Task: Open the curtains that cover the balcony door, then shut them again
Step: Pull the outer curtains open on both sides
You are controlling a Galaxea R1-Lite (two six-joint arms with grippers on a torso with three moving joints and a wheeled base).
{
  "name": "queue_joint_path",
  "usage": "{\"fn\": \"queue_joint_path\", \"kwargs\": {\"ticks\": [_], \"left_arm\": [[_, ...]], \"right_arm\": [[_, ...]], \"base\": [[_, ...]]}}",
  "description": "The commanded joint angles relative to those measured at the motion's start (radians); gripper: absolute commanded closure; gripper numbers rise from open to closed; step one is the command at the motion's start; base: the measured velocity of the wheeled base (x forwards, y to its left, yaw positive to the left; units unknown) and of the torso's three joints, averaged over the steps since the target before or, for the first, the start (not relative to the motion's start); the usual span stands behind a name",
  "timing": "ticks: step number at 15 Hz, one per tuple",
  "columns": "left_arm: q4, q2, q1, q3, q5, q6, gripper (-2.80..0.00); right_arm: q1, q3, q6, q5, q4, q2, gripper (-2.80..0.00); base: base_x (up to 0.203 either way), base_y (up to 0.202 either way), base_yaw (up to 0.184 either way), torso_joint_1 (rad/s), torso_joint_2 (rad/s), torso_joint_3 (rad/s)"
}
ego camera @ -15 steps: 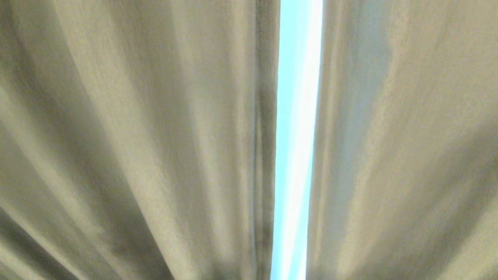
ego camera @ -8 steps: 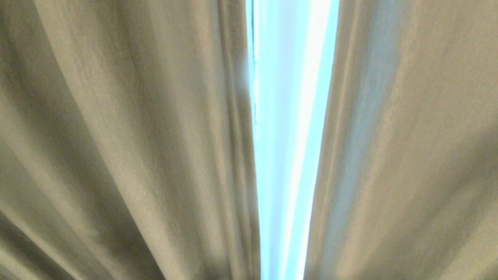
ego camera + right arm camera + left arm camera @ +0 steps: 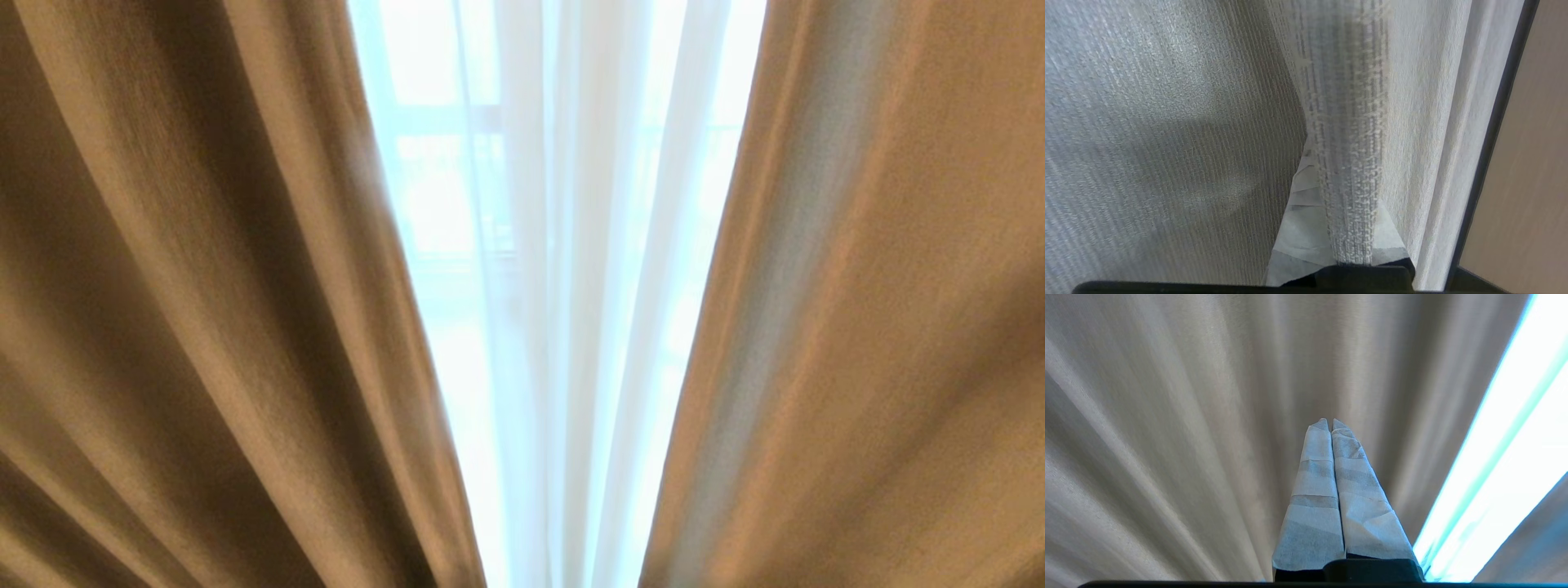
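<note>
- Drapes (image 3: pixel 204 327) fill the head view; the gap between their two panels has widened from a thin slit, so opening is underway.
- Sheers (image 3: pixel 571 327) now show in that gap, with what may be the balcony door's frame faintly behind.
- Right claw (image 3: pixel 1347 228) is pinched on a drape fold.
- Left claw (image 3: pixel 1332 424) is closed, empty, parked near the drapes.

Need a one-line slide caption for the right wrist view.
Right gripper shut on a fold of woven drape, with a black frame edge beside it.
</note>
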Motion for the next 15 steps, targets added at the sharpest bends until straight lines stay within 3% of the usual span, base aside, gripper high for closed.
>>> {"fn": "queue_joint_path", "kwargs": {"ticks": [1,5,10,15], "left_arm": [[0.000,0.000,-0.001,0.000,0.000,0.000,0.00],[-0.001,0.000,0.000,0.000,0.000,0.000,0.00],[0.001,0.000,0.000,0.000,0.000,0.000,0.00],[0.001,0.000,-0.001,-0.001,0.000,0.000,0.00]], "right_arm": [[0.010,0.008,0.000,0.010,-0.007,-0.017,0.00],[0.063,0.024,0.003,0.114,-0.007,-0.064,0.00],[0.235,0.095,0.034,0.195,-0.007,-0.164,0.00],[0.449,0.164,0.060,0.210,0.003,-0.242,0.00]], "base": [[0.000,0.000,0.000,0.000,0.00,0.000],[0.000,0.000,0.000,0.000,0.00,0.000],[0.000,0.000,0.000,0.000,0.00,0.000],[0.000,0.000,0.000,0.000,0.00,0.000]]}}
